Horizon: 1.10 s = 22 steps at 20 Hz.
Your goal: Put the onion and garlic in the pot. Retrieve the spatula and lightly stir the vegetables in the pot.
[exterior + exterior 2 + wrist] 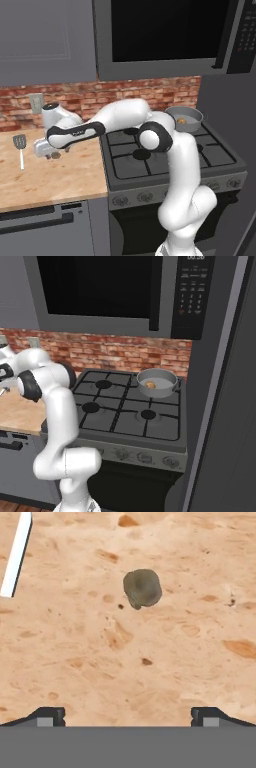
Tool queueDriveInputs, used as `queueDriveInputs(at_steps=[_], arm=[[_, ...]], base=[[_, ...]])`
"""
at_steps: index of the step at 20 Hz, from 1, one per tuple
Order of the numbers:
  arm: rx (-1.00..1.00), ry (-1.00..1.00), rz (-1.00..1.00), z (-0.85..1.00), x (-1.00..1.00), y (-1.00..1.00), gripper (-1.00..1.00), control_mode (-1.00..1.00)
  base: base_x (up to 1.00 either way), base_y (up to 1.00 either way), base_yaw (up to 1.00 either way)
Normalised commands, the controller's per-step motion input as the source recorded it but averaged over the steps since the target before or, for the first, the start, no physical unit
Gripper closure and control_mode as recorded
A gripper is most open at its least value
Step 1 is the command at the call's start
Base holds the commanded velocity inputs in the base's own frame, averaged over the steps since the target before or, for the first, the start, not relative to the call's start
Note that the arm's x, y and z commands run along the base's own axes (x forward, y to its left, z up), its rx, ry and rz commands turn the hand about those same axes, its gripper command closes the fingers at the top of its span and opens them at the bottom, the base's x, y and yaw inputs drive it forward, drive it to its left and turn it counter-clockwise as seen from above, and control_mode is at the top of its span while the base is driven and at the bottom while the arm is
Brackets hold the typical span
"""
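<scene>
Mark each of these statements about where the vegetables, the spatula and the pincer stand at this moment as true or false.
1. The golden-brown round onion already lies inside the small grey metal pot. True.
2. The pincer is shut on the dull grey-brown garlic lump. False: its jaws stand wide open and the garlic lies free on the wooden counter, ahead of the fingertips.
3. The spatula with grey slotted head and pale handle lies on the counter left of the stove. True.
4. The pot sits on a front burner. False: it is on the rear right burner.
5. The garlic touches the spatula's handle. False: bare counter separates them.
</scene>
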Motion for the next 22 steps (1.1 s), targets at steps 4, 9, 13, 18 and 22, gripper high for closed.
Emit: queueDriveInputs(at_steps=[4,9,13,18,22], arm=[[0.0,0.0,0.0,-0.34,-0.16,-0.02,-1.0,-1.0],[0.0,0.0,0.0,-0.13,-0.1,-0.03,-1.0,-1.0],[0.0,0.0,0.0,0.0,0.04,-0.04,-1.0,-1.0],[0.0,0.0,-0.01,0.0,0.23,-0.13,-1.0,-1.0],[0.0,0.0,-0.03,0.0,0.38,-0.14,-1.0,-1.0]], base=[[0.0,0.0,0.0],[0.0,0.0,0.0],[0.0,0.0,0.0],[0.0,0.0,0.0],[0.0,0.0,0.0]])
